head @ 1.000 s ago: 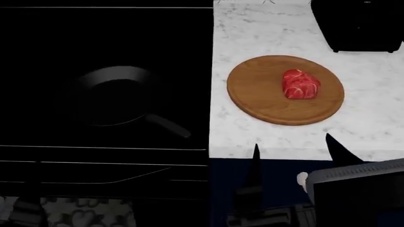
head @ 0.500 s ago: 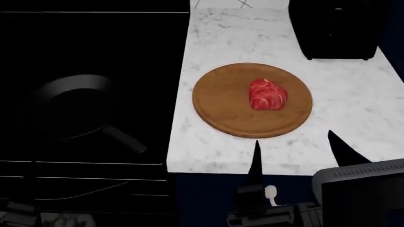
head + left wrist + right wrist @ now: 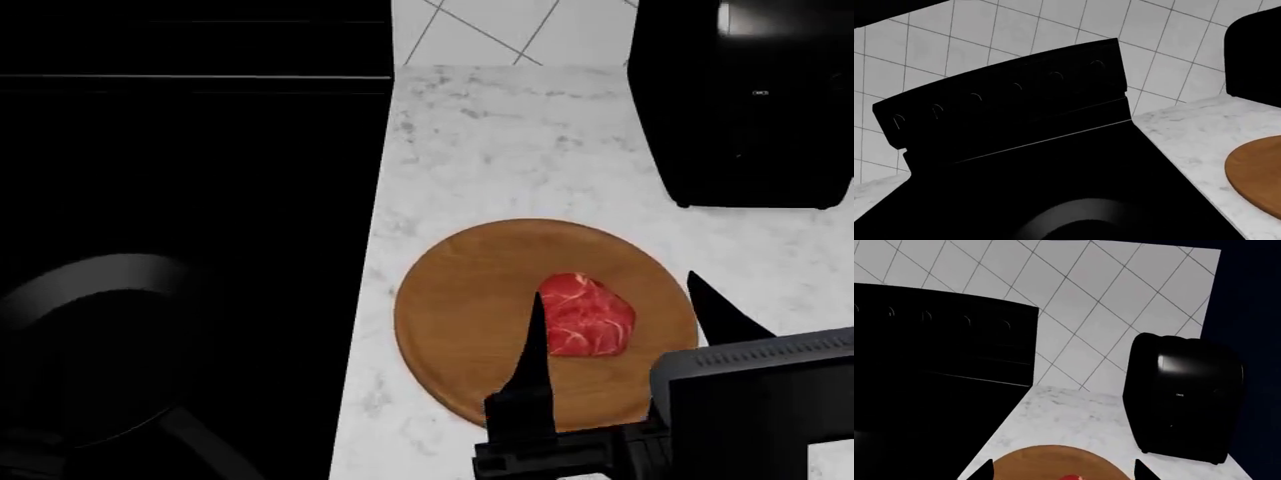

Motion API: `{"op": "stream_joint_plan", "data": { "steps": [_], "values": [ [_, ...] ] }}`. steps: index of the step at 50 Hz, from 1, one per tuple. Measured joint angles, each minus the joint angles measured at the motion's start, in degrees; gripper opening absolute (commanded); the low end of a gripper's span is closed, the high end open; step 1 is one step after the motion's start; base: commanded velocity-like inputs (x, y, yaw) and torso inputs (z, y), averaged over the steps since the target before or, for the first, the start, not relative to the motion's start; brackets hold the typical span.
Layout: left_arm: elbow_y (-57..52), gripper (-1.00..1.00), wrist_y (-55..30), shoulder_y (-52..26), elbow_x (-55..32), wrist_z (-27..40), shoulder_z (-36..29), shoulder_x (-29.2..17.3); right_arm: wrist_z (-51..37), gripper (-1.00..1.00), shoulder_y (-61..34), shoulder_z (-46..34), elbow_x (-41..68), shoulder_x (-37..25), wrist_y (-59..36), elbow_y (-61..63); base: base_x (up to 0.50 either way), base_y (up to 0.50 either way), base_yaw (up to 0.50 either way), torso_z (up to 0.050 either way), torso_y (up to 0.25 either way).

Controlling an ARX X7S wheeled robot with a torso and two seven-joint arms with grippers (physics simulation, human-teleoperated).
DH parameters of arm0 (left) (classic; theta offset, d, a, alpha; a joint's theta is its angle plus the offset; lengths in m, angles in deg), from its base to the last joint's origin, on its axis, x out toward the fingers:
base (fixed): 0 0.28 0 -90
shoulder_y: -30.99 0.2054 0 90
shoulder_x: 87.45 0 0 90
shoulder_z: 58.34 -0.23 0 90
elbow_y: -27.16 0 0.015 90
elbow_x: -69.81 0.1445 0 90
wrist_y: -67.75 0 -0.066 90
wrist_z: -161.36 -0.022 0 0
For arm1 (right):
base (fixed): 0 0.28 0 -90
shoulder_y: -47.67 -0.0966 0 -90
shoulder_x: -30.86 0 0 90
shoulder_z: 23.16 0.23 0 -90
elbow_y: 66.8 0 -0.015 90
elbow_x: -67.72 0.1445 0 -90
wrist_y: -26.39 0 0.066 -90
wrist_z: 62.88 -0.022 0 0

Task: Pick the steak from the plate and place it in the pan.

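Note:
The steak, red with white marbling, lies right of centre on the round wooden plate on the marble counter. My right gripper is open above the plate's near half, one fingertip on each side of the steak, not touching it. The right wrist view shows the two open fingertips flanking the plate, with only the steak's top edge in view. The black pan sits on the dark stove at the left, its rim in the left wrist view. The left gripper shows dimly at the head view's lower left edge.
A black boxy appliance stands at the counter's back right, also seen as the appliance in the right wrist view. The black stove with its knob panel adjoins the counter's left edge. A white tiled wall runs behind.
The head view has moved forward and right. The plate and steak now sit lower and closer, and the right gripper's fingers have come from the counter's front edge to over the plate.

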Motion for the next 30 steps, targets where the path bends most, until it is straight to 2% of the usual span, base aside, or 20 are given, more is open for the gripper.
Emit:
{"op": "stream_joint_plan", "data": {
  "steps": [15,30],
  "values": [
    [-0.20,1.00,0.13,0.39,-1.85,1.13,0.98,-0.90,-3.07,1.00,-4.74,-2.96,0.19,0.27,-5.69,-3.38,0.00,0.00,0.00,0.000,0.000],
    [0.14,1.00,0.09,-0.51,-3.79,2.01,1.27,-2.07,-1.97,1.00,-14.49,-10.52,-2.02,1.17,-3.79,-18.25,0.00,0.00,0.00,0.000,0.000]
  ]
}}
